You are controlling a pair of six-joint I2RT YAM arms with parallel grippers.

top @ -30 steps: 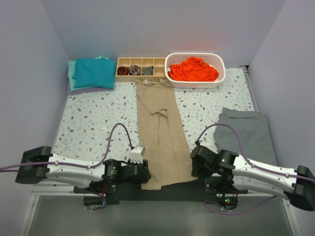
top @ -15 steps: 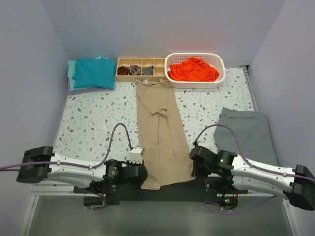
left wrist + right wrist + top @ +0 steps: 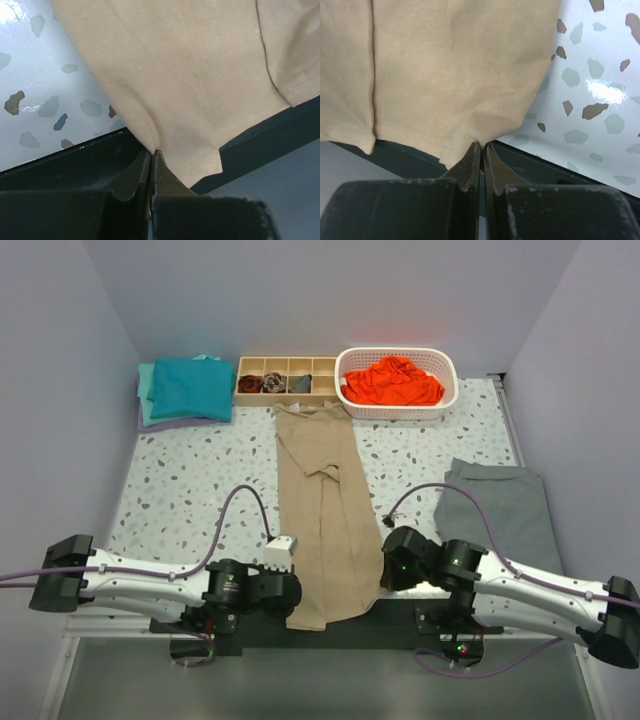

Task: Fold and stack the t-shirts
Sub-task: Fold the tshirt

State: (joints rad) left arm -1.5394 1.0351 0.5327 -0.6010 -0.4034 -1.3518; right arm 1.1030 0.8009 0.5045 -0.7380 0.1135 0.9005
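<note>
A tan t-shirt [image 3: 325, 510] lies folded into a long strip down the middle of the table, its hem hanging over the near edge. My left gripper [image 3: 153, 152] is shut on the hem's left corner [image 3: 296, 602]. My right gripper [image 3: 482, 146] is shut on the hem's right corner [image 3: 380, 578], which is drawn up slightly. Teal t-shirts [image 3: 188, 388] lie folded in a pile at the back left. An orange-red t-shirt [image 3: 392, 380] sits crumpled in the white basket [image 3: 447, 395].
A wooden divided tray [image 3: 322, 367] with small rolled socks stands at the back between pile and basket. A flat grey cloth [image 3: 498, 508] lies at the right. The dark table edge [image 3: 90, 160] runs under both grippers.
Both grippers have shut on the tan shirt's near hem. The right gripper has moved left and forward, pulling its corner up the table; the left arm shifted slightly.
</note>
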